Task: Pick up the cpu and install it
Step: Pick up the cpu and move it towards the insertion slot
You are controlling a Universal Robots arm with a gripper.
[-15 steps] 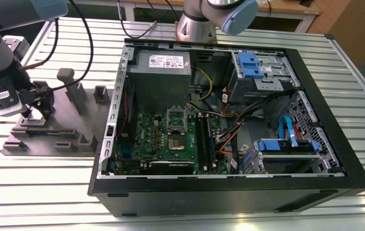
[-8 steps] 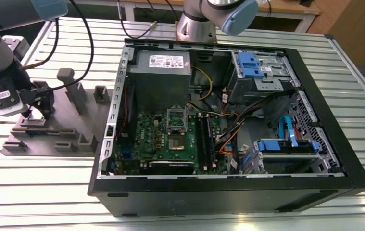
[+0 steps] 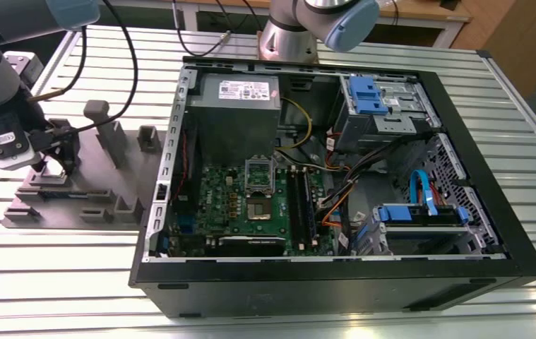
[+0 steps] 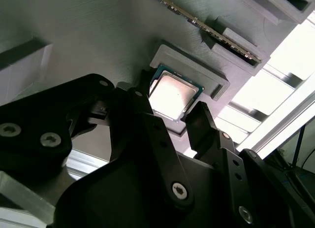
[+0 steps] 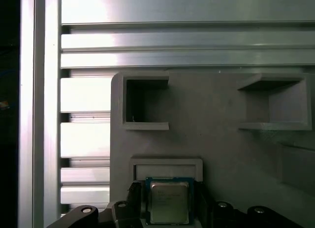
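In the holder (image 5: pixel 221 149) recess: cpu (image 5: pixel 169 202), seemingly light, stiff, delicate.
Claw (image 4: pixel 170 102): released, straddling its edges; grip there.

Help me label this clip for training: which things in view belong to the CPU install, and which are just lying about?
Belongs to the job:
the cpu, in its pocket on the grey holder block
the tool, at the cpu
the motherboard socket, inside the open computer case

Just lying about:
power supply
blue drive brackets
cables
slatted table
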